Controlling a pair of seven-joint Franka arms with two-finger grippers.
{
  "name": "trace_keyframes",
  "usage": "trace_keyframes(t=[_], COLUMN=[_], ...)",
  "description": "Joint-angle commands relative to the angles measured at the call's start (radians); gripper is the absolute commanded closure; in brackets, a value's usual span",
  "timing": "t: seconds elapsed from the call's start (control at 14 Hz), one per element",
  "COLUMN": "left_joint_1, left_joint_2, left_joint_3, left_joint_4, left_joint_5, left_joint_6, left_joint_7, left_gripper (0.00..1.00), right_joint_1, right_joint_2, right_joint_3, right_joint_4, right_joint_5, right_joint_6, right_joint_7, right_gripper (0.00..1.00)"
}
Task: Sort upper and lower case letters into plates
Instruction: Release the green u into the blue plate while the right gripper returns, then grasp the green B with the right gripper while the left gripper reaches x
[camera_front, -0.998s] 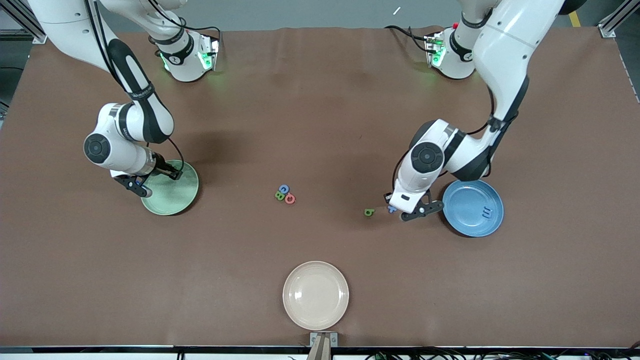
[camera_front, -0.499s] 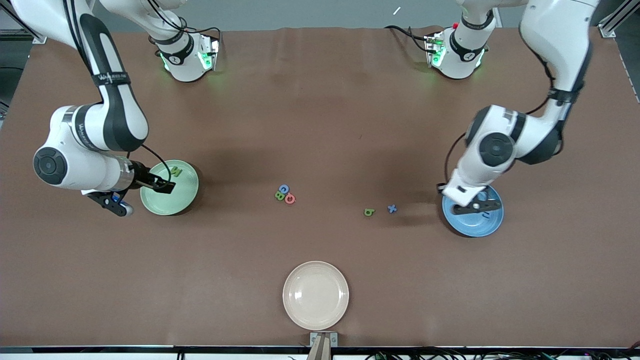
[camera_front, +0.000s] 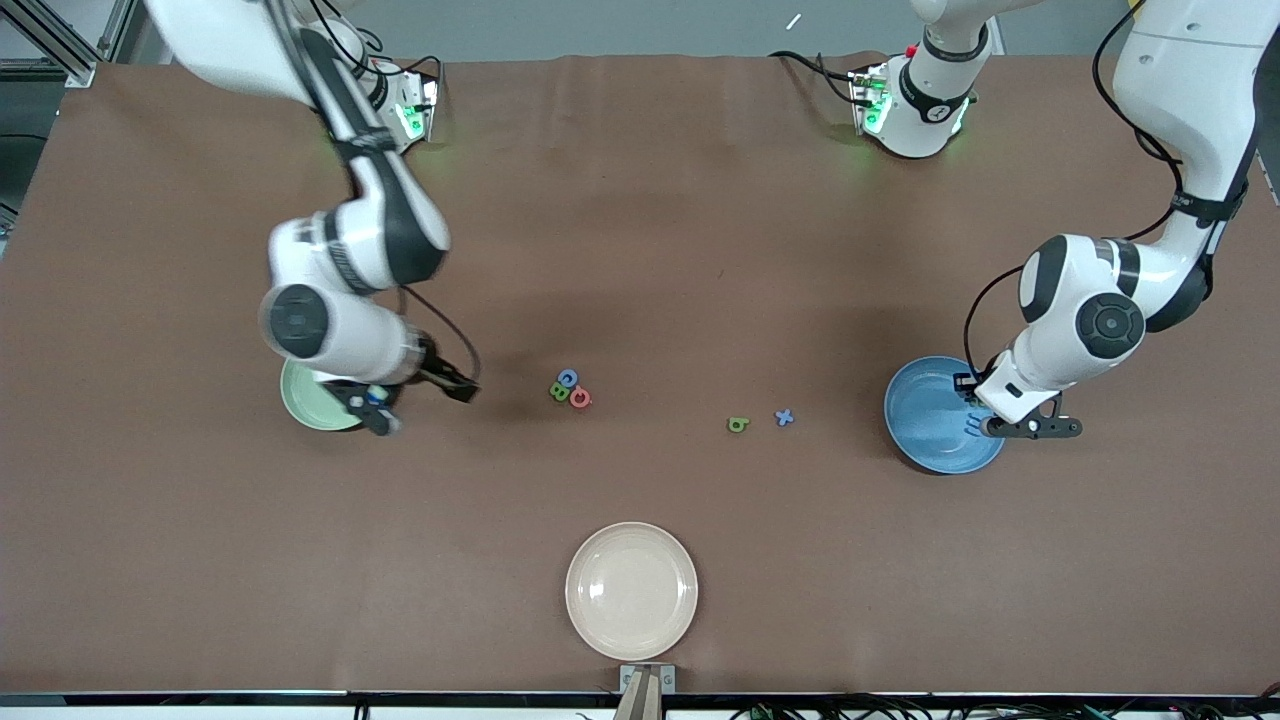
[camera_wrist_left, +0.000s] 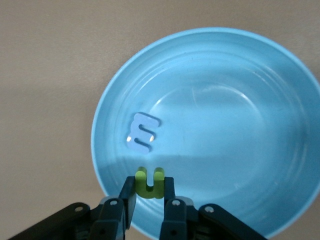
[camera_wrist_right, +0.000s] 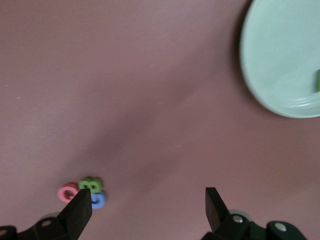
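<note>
My left gripper (camera_front: 1022, 428) is shut on a small green letter (camera_wrist_left: 150, 181) and holds it over the rim of the blue plate (camera_front: 930, 415), at the side toward the left arm's end. A pale blue letter (camera_wrist_left: 144, 132) lies in that plate (camera_wrist_left: 225, 100). My right gripper (camera_front: 420, 405) is open and empty over the table between the mint green plate (camera_front: 300, 400) and a cluster of three letters: blue (camera_front: 568, 378), green (camera_front: 559, 392) and pinkish-red (camera_front: 581, 398). A green letter (camera_front: 738, 425) and a blue x (camera_front: 785, 417) lie toward the blue plate.
A cream-beige plate (camera_front: 631, 590) stands near the table's front edge, in the middle. The right arm's wrist covers much of the mint plate. In the right wrist view a green letter (camera_wrist_right: 317, 80) shows in the mint plate (camera_wrist_right: 280, 65).
My left gripper has moved from beside the blue x to over the blue plate's rim. My right gripper has swung from the mint plate toward the cluster of three letters.
</note>
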Motion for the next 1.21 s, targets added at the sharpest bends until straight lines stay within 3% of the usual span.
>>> trace_keyframes(t=[0.0,0.5,0.71,0.93,1.0,1.07,1.14], left_joint_1=[-0.002,-0.005,-0.005,-0.005,-0.005,-0.007,-0.008], left_joint_2=[0.034,0.037,0.046,0.046,0.043,0.037,0.028], left_joint_3=[-0.009,-0.009,-0.007,-0.007,-0.009,-0.009,-0.009], left_joint_4=[0.018,0.006,0.006,0.006,0.006,0.006,0.008], left_joint_5=[0.024,0.024,0.024,0.024,0.024,0.024,0.024], left_joint_6=[0.026,0.017,0.017,0.017,0.015,0.015,0.012], left_joint_7=[0.005,0.001,0.0,0.0,0.0,0.0,0.0], left_gripper=[0.88,0.84,0.8,0.77,0.66,0.29,0.01], right_joint_1=[0.061,0.113,0.139,0.151,0.159,0.162,0.166], right_joint_2=[0.109,0.214,0.245,0.262,0.271,0.281,0.288], right_joint_3=[-0.013,-0.013,-0.014,-0.013,-0.014,-0.014,-0.014], right_joint_4=[0.071,0.115,0.115,0.113,0.111,0.108,0.104], right_joint_5=[0.014,0.004,0.002,0.002,0.001,0.001,0.001], right_joint_6=[0.086,0.177,0.218,0.237,0.25,0.267,0.286], right_joint_7=[0.137,0.15,0.15,0.148,0.148,0.15,0.148], right_gripper=[0.0,0.01,0.26,0.28,0.28,0.28,0.28])
